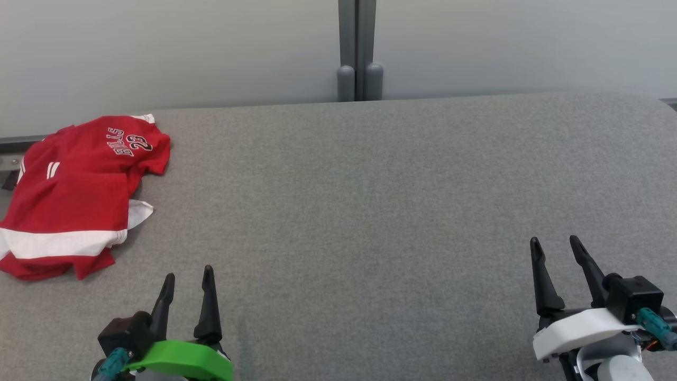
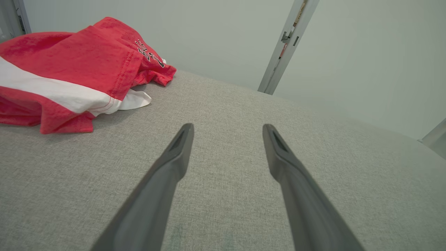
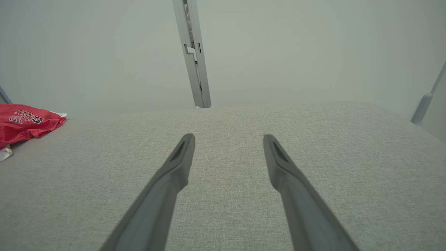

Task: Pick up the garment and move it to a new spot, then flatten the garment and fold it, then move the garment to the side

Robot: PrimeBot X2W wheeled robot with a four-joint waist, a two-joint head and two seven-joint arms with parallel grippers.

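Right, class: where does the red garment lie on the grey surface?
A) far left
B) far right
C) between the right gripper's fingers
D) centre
A: the red garment lies crumpled at the left edge of the grey surface, ahead of the left gripper.

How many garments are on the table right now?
1: a red and white jersey, crumpled at the far left of the table. Another could be hidden beneath its folds.

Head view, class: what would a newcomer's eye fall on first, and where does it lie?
The crumpled red and white jersey at the far left of the grey surface stands out first. Next come the left hand at lower left and the right hand at lower right, both open and empty.
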